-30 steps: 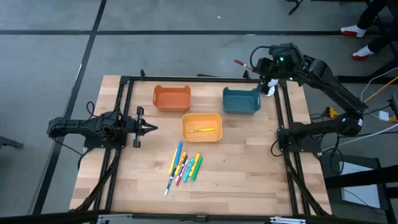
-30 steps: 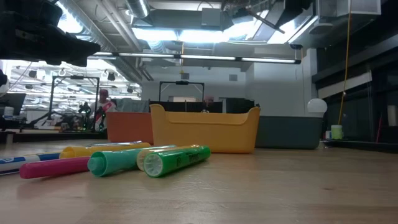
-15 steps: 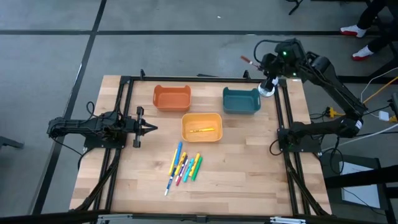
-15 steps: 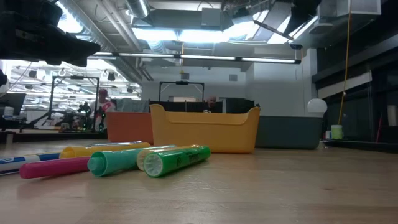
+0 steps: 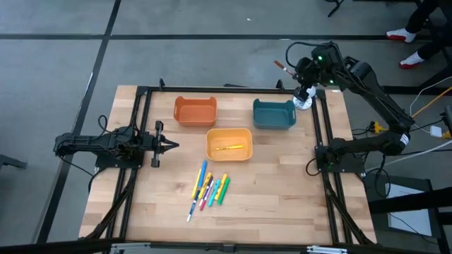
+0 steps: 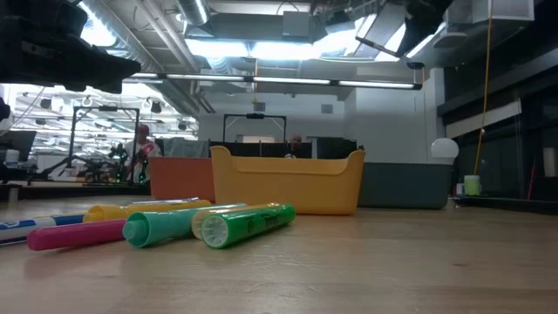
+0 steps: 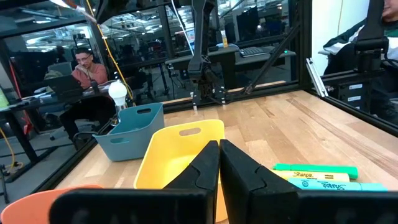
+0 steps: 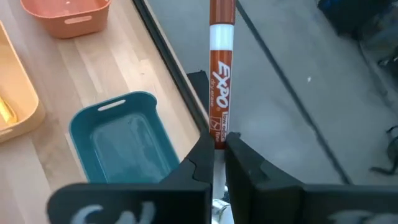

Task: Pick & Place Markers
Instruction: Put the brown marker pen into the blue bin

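High view: right hand [image 5: 295, 72] at upper right, over the worktop [image 5: 282, 176] edge near the teal bin [image 5: 274, 113], clamped on a red marker [image 5: 282, 67]. Left hand [image 5: 171, 146] at mid-left, fingers together, empty. Loose markers [image 5: 209, 189] lie lower centre; one yellow marker [image 5: 230, 147] sits in the yellow bin [image 5: 229, 144].

Low view: markers [image 6: 166, 224] lie lower left on the worktop.

Right wrist view: red marker [image 8: 221, 68] pinched at one end.

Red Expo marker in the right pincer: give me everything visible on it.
The red marker has a white-banded barrel printed EXPO and looks like plastic. The right pincer is shut on one end, the rest sticking straight out past the fingertips. It is held in the air over the table's far edge, beyond the teal bin, touching nothing else.
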You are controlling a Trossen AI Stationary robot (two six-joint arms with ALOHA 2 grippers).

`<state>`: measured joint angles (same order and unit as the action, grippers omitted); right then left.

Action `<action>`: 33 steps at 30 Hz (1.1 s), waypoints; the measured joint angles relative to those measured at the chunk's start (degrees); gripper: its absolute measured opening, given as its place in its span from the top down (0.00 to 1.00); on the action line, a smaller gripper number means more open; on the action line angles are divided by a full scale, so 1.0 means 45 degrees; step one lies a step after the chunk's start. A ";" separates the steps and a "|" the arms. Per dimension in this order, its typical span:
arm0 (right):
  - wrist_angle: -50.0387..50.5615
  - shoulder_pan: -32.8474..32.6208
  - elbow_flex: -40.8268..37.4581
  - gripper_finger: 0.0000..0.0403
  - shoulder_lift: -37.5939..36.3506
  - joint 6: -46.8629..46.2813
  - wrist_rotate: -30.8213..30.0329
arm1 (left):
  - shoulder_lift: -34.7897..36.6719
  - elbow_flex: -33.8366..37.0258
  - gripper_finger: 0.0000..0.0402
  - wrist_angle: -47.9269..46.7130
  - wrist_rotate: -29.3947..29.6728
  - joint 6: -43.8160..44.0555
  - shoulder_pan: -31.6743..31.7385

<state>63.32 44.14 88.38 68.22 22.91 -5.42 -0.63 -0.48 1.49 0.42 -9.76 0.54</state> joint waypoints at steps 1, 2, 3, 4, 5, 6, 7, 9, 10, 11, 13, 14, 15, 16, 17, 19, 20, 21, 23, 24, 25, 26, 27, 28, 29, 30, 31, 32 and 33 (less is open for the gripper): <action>0.0026 0.0064 0.0000 0.95 0.0125 -0.0190 0.0071 | 0.0001 -0.0001 0.97 -0.0001 -0.0001 0.0001 -0.0003; 0.0094 0.0127 0.0000 0.95 0.0266 -0.0339 0.0148 | 0.0002 -0.0002 0.97 -0.0004 0.0001 0.0000 -0.0003; 0.0215 0.0195 0.0000 0.95 0.0412 -0.0396 0.0199 | 0.0002 -0.0002 0.97 -0.0004 -0.0002 0.0003 -0.0003; 0.0340 0.0257 0.0000 0.95 0.0555 -0.0400 0.0235 | 0.0002 0.0000 0.97 -0.0004 0.0000 0.0000 -0.0003; 0.0458 0.0300 0.0000 0.95 0.0692 -0.0384 0.0233 | 0.0002 -0.0002 0.97 -0.0004 -0.0002 0.0000 -0.0004; 0.0591 0.0321 0.0000 0.95 0.0829 -0.0375 0.0230 | -0.0002 -0.0002 0.97 -0.0004 0.0002 0.0000 -0.0005; 0.0728 0.0325 0.0000 0.95 0.0965 -0.0362 0.0234 | 0.0002 -0.0002 0.97 -0.0004 -0.0002 0.0000 -0.0005; 0.0866 0.0325 -0.0049 0.95 0.1190 -0.0349 0.0235 | 0.0001 -0.0001 0.98 -0.0002 0.0001 0.0002 -0.0002; 0.0875 0.0325 -0.0162 0.95 0.1253 -0.0337 0.0239 | 0.0002 0.0001 0.98 -0.0001 -0.0001 0.0001 -0.0001; 0.0898 0.0325 -0.0303 0.95 0.1287 -0.0332 0.0244 | -0.0001 -0.0001 0.98 -0.0004 -0.0002 0.0000 -0.0001; 0.0906 0.0320 -0.0597 0.95 0.1336 -0.0332 0.0243 | 0.0002 0.0001 0.98 0.0000 0.0001 0.0000 -0.0005; 0.0859 0.0320 -0.0779 0.95 0.1338 -0.0328 0.0245 | 0.0002 -0.0002 0.98 -0.0004 0.0002 0.0000 -0.0004; 0.0841 0.0320 -0.0977 0.95 0.1338 -0.0328 0.0242 | 0.0002 0.0002 0.97 -0.0003 -0.0002 0.0000 -0.0004; 0.0820 0.0320 -0.1171 0.95 0.1338 -0.0328 0.0240 | 0.0002 -0.0002 0.97 0.0001 -0.0002 0.0000 -0.0005; 0.0808 0.0320 -0.1351 0.95 0.1338 -0.0332 0.0244 | 0.0000 0.0000 0.97 -0.0002 0.0000 0.0000 -0.0005; 0.0803 0.0320 -0.1698 0.95 0.1338 -0.0328 0.0240 | 0.0001 -0.0002 0.97 0.0000 -0.0002 0.0000 -0.0005; 0.0754 0.0323 -0.1868 0.95 0.1338 -0.0328 0.0241 | -0.0001 -0.0002 0.97 -0.0004 -0.0001 0.0000 0.0000; 0.0714 0.0320 -0.2045 0.95 0.1338 -0.0328 0.0244 | 0.0001 -0.0001 0.97 -0.0003 -0.0002 0.0000 -0.0002; 0.0684 0.0320 -0.2380 0.95 0.1339 -0.0325 0.0243 | 0.0000 -0.0002 0.98 -0.0002 0.0002 0.0000 -0.0005; 0.0653 0.0320 -0.2523 0.95 0.1342 -0.0324 0.0244 | 0.0001 -0.0002 0.98 -0.0003 0.0000 0.0000 -0.0005; 0.0584 0.0320 -0.2662 0.95 0.1342 -0.0318 0.0244 | 0.0000 -0.0002 0.98 -0.0004 -0.0001 0.0000 -0.0002; 0.0533 0.0320 -0.2785 0.95 0.1342 -0.0299 0.0244 | 0.0002 -0.0001 0.98 -0.0002 0.0001 0.0000 -0.0002; 0.0494 0.0320 -0.2919 0.95 0.1342 -0.0271 0.0244 | 0.0002 -0.0002 0.98 0.0000 -0.0001 0.0002 -0.0005; 0.0467 0.0320 -0.3062 0.95 0.1342 -0.0212 0.0244 | 0.0002 0.0001 0.98 -0.0002 -0.0001 0.0000 -0.0003; 0.0458 0.0315 -0.3183 0.95 0.1342 -0.0124 0.0244 | 0.0002 0.0002 0.97 -0.0003 -0.0002 0.0000 -0.0005; 0.0458 0.0301 -0.3309 0.95 0.1342 -0.0034 0.0244 | 0.0002 0.0000 0.97 0.0001 0.0002 0.0000 0.0000; 0.0405 0.0287 -0.3434 0.95 0.1342 0.0006 0.0244 | 0.0002 -0.0002 0.97 -0.0004 -0.0002 0.0000 0.0000; 0.0293 0.0251 -0.3577 0.95 0.1342 0.0020 0.0244 | 0.0002 0.0002 0.97 -0.0003 0.0002 0.0000 -0.0005; 0.0178 0.0199 -0.3717 0.95 0.1342 0.0089 0.0243 | 0.0002 0.0000 0.97 -0.0001 0.0000 0.0000 -0.0001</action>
<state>64.12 45.04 71.65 74.26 23.30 -4.32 -0.63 -0.48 1.49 0.42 -9.76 0.53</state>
